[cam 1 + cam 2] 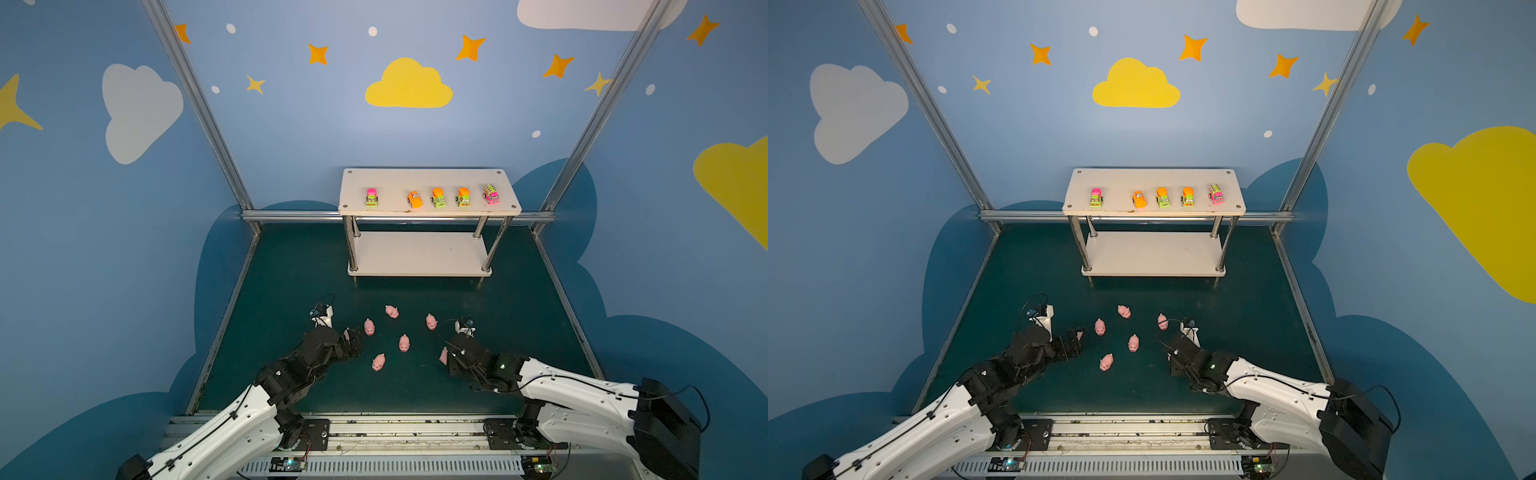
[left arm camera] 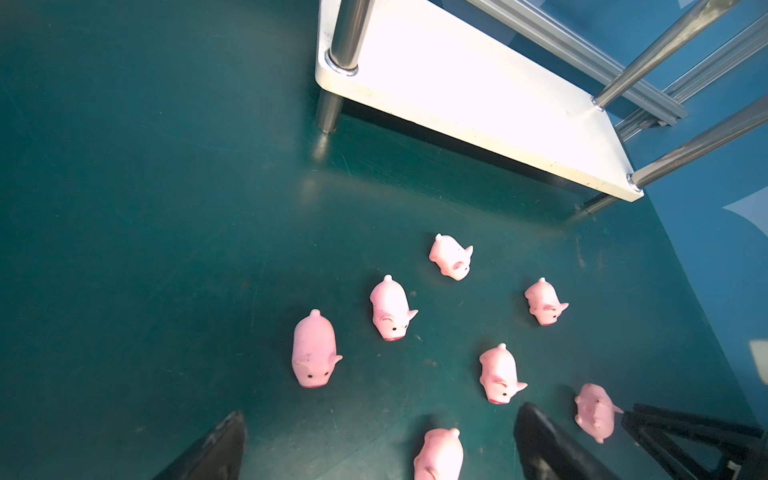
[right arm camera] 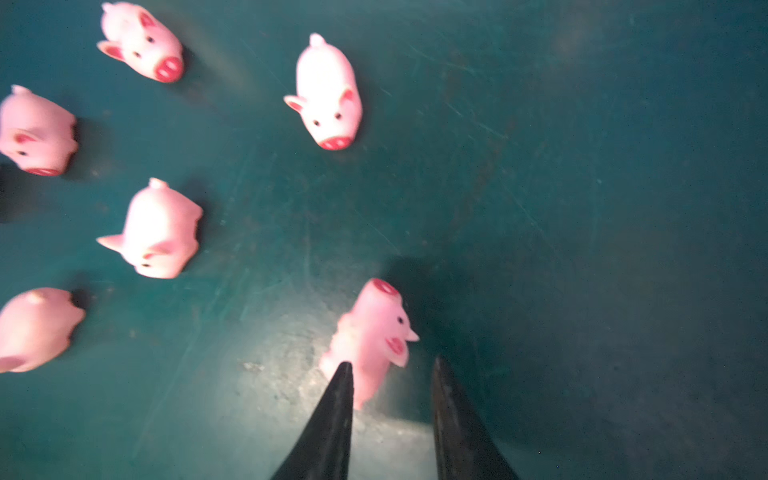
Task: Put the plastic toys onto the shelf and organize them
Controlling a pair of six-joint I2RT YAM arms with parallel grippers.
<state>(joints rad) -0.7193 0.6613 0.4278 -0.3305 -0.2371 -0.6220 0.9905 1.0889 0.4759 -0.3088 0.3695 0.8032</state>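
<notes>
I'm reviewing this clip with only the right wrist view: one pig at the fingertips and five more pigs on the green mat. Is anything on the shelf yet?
Observer: Yes. Five toy vehicles stand in a row on top of the shelf.
Operator: What is the other arm doing?
Observer: The left gripper is open and grips nothing, low over the mat among the pigs.

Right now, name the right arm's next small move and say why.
Probably back the right gripper away from the pig at its fingertips: the pig sits tilted there, and a gap seems to show beside one finger.
</notes>
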